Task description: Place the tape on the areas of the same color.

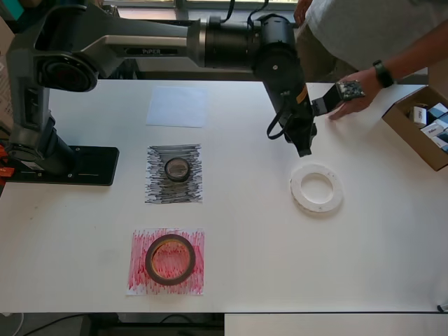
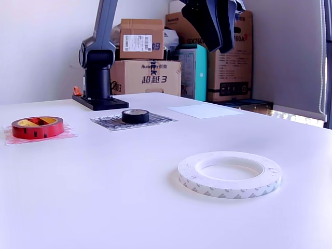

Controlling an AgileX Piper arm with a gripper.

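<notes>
Overhead view: our gripper (image 1: 304, 148) hung above the table, jaw state indeterminate, holding nothing. The white tape (image 1: 317, 188) lay flat at centre right, just below it; the white sheet (image 1: 177, 106) lay far upper left.

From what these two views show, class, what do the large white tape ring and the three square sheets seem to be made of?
The large white tape ring looks like matte foam or double-sided tape: thick wall, printed liner on its side. The plain white sheet, black-scribbled sheet and red-scribbled sheet look like thin matte paper: they lie flat, and two carry pen-like strokes.
</notes>
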